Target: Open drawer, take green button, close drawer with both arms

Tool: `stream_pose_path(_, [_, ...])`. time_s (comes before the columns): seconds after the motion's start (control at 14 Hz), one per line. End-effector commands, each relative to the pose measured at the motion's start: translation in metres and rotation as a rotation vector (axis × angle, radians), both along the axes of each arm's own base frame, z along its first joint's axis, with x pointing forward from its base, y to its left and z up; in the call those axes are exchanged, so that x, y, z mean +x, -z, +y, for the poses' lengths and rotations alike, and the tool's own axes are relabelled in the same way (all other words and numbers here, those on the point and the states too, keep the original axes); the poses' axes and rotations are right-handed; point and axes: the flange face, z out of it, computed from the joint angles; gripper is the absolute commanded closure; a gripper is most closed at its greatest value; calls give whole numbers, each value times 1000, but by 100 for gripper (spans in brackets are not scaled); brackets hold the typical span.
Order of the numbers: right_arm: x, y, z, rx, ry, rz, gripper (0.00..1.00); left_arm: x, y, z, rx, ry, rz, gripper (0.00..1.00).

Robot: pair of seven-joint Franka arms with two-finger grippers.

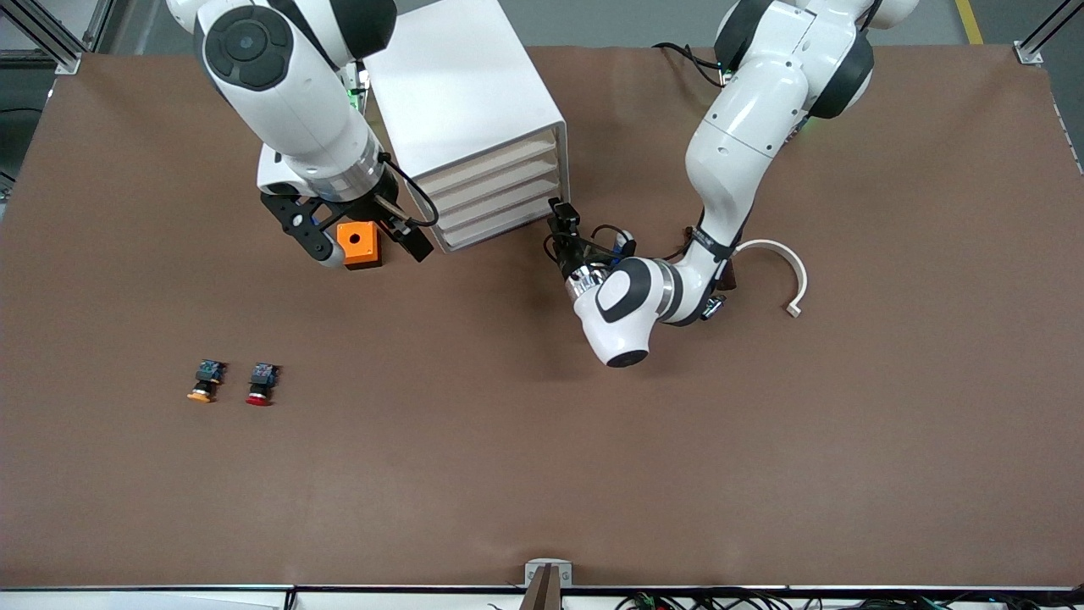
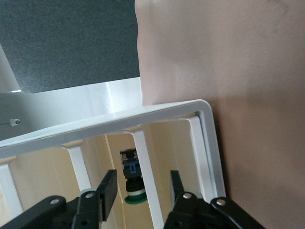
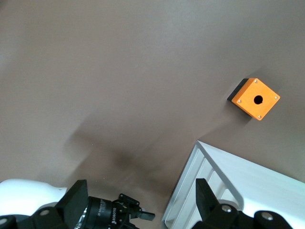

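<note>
So, biggest first: the brown table (image 1: 542, 474) holds a white cabinet (image 1: 461, 93) up near the robots' bases, fronts angled toward the left arm (image 1: 737, 152). That arm is bent low so its wrist lies almost flat, which I'd guess is the only way to come at a drawer front level. The left gripper (image 1: 563, 212) sits right at the corner of the drawer (image 1: 500, 227), the second lowest of four, which looks fully pushed in. In the left wrist view its fingers (image 2: 107, 191) stand apart on either side of a white rib, with nothing clamped as far as I can see. My read is that it's lining up for the pull.

The right arm (image 1: 288, 76) waits, with the right gripper (image 1: 364, 246) spread wide and empty above an orange box (image 1: 360, 244) just beside the cabinet, toward the right arm's end. That's a handy spot for reaching in once the drawer opens.

Now the small stuff. The button (image 2: 132, 179) only shows in the left wrist view. It's tucked inside the cabinet, peeking out between the ribs, with a round green cap and a black-and-blue body. I can't tell for sure which drawer it's lying in. Much nearer the camera, the orange-capped button (image 1: 203, 381) and the red-capped button (image 1: 261, 384) lie side by side out on the table. A curved white strip (image 1: 783, 275) lies by the left arm's elbow.
</note>
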Motion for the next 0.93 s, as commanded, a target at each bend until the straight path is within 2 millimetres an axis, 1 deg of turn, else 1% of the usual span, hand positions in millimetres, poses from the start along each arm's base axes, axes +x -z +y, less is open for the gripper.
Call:
stream_pose_path(0.0, [-1, 2, 16, 8, 33, -1, 0, -8, 2, -7, -1, 2, 42, 54])
stream_pose_path(0.07, [0, 4, 19, 9, 45, 1, 0, -12, 1, -11, -7, 6, 48, 54])
stream_pose_path(0.21, [2, 8, 25, 4, 69, 5, 0, -15, 4, -11, -3, 10, 57, 54])
stream_pose_path(0.36, [-6, 13, 40, -5, 55, 9, 0, -28, 12, -12, 11, 23, 78, 54])
stream_pose_path(0.5, [-4, 14, 44, -7, 81, 9, 0, -35, 14, -16, 19, 33, 85, 54])
stream_pose_path(0.57, [-4, 20, 46, -13, 95, 18, 0, -36, 15, -18, 23, 25, 95, 54])
stream_pose_path(0.85, [-8, 18, 61, -11, 98, 13, 0, -49, 20, -25, 32, 32, 119, 55])
